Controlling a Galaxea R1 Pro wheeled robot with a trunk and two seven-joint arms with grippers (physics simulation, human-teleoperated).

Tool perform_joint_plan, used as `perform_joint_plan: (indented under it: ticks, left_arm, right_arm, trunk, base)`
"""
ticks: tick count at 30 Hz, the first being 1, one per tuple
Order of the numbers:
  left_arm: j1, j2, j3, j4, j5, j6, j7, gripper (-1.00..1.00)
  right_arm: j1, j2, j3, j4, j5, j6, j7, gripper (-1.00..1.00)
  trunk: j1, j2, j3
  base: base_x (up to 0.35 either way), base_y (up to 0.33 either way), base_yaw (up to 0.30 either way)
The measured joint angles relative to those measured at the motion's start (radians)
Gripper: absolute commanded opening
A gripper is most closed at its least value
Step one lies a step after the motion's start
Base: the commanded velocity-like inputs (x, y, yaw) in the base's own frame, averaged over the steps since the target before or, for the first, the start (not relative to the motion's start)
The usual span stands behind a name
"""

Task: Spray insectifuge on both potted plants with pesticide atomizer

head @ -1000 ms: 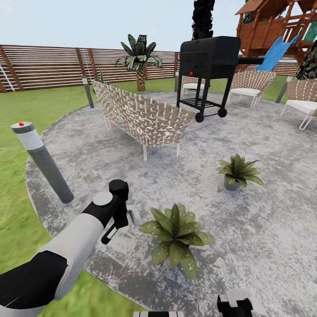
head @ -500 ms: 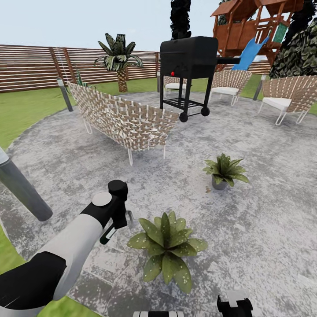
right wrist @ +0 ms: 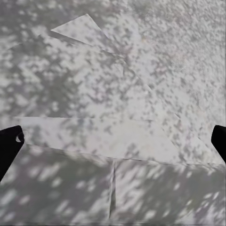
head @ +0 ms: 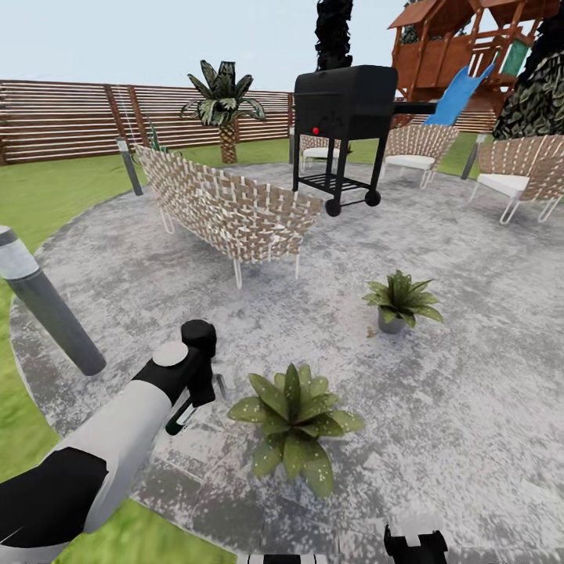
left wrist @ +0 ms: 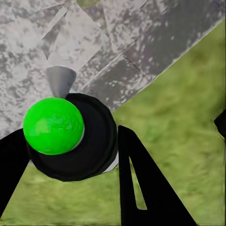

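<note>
My left gripper [head: 197, 394] is shut on the pesticide atomizer [head: 179, 417], a slim dark bottle whose whitish trigger head [head: 222, 385] points toward the near potted plant [head: 294, 423]. In the left wrist view the atomizer [left wrist: 96, 141] appears from above as a dark round body with a grey nozzle and a green ball on top, between the black fingers [left wrist: 141, 183] of the left gripper [left wrist: 70, 165]. The far potted plant [head: 399, 299] stands in its grey pot further out on the patio [head: 470, 392]. My right gripper [head: 415, 542] hangs low and open over paving [right wrist: 113, 141].
A grey bollard lamp [head: 47, 313] stands at the patio's left edge beside the lawn [head: 39, 196]. Beyond the plants are a woven bench [head: 227, 207], a black grill [head: 345, 102] and woven chairs [head: 513, 168]. The brown slatted fence [head: 63, 117] runs behind.
The whole picture has shifted because the camera moved. My left arm, still holding the atomizer, sits slightly further left in the view. The plants themselves have not moved.
</note>
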Motion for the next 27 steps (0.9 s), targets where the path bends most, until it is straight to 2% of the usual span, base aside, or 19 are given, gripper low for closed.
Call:
perform_joint_plan:
  ticks: [1,3,7,8,9,10,11,12,13,15,17,18,19,21,22,27]
  left_arm:
    - [0.001,0.018,0.001,0.0,0.004,-0.001,0.0,-1.0]
    - [0.009,0.076,0.047,0.004,0.013,-0.003,0.0,-1.0]
    - [0.062,0.136,0.195,0.0,0.052,-0.033,-0.001,-1.0]
    - [0.087,0.157,0.237,0.0,0.065,-0.059,-0.001,-1.0]
    - [0.107,0.168,0.265,0.0,0.081,-0.085,-0.001,-1.0]
    - [0.168,0.187,0.368,0.001,0.179,-0.2,0.007,-1.0]
    - [0.282,0.195,0.471,0.002,0.242,-0.297,0.125,-1.0]
    - [0.318,0.202,0.527,0.003,0.258,-0.351,0.162,-1.0]
    - [0.338,0.213,0.63,0.005,0.272,-0.445,0.188,-1.0]
    - [0.375,0.22,0.791,0.002,0.297,-0.595,0.207,-1.0]
    - [0.388,0.224,0.95,0.001,0.318,-0.716,0.21,-1.0]
    - [0.39,0.224,1.016,0.001,0.323,-0.76,0.21,-1.0]
    - [0.391,0.223,1.06,0.0,0.326,-0.792,0.21,-1.0]
    - [0.392,0.222,1.102,-0.006,0.327,-0.821,0.201,-1.0]
    - [0.392,0.221,1.109,-0.015,0.327,-0.824,0.2,-1.0]
    - [0.392,0.195,1.105,-0.029,0.325,-0.822,0.209,-1.0]
  right_arm:
    - [0.0,0.0,0.0,0.0,0.0,0.0,0.0,1.0]
    - [0.0,0.0,0.0,0.001,0.001,0.0,0.001,1.0]
    - [0.0,0.0,0.001,0.002,0.002,0.0,0.002,1.0]
    - [0.0,0.0,0.001,0.003,0.002,0.0,0.003,1.0]
    - [0.0,0.0,0.001,0.003,0.002,0.0,0.003,1.0]
    - [0.0,-0.001,0.001,0.003,0.002,0.0,0.003,1.0]
    - [0.0,-0.003,0.001,0.002,0.002,0.0,0.004,1.0]
    - [0.0,-0.004,0.001,0.002,0.002,0.0,0.004,1.0]
    - [0.0,-0.005,0.001,0.003,0.002,0.0,0.005,1.0]
    - [0.0,-0.006,0.001,0.003,0.002,0.0,0.005,1.0]
    - [0.0,-0.007,0.0,0.003,0.001,0.0,0.005,1.0]
    - [0.0,-0.007,0.0,0.002,0.001,0.0,0.005,1.0]
    - [0.0,-0.008,0.0,0.001,0.001,0.0,0.005,1.0]
    - [0.001,-0.008,0.0,0.001,0.001,0.0,0.005,1.0]
    - [0.001,-0.008,0.0,0.001,0.0,0.0,0.004,1.0]
    - [0.001,-0.007,0.001,0.001,0.0,0.0,0.005,1.0]
  trunk:
    - [0.0,0.0,0.0]
    - [0.0,0.0,0.0]
    - [0.0,0.0,0.0]
    - [0.0,0.0,0.0]
    - [0.0,0.0,0.0]
    - [0.0,0.0,0.0]
    - [0.0,0.0,0.0]
    - [0.0,0.0,0.0]
    - [0.0,0.0,0.0]
    - [0.0,0.0,0.0]
    - [0.0,0.0,0.0]
    - [0.0,0.0,0.0]
    - [0.0,0.0,0.0]
    - [0.0,0.0,0.0]
    - [0.0,0.0,0.0]
    - [0.0,0.0,0.0]
  base:
    - [-0.297,-0.135,0.278]
    - [-0.306,-0.119,0.278]
    - [-0.311,-0.109,0.278]
    - [-0.312,-0.107,0.278]
    - [-0.312,-0.106,0.278]
    - [-0.312,-0.106,0.278]
    - [-0.312,-0.103,0.278]
    - [-0.313,-0.095,0.278]
    - [-0.313,-0.088,0.278]
    - [-0.314,-0.083,0.275]
    - [-0.314,-0.079,0.184]
    - [-0.314,-0.077,0.069]
    - [-0.315,-0.076,0.044]
    - [-0.316,-0.03,0.014]
    - [-0.323,-0.004,0.002]
    - [-0.306,-0.058,0.0]
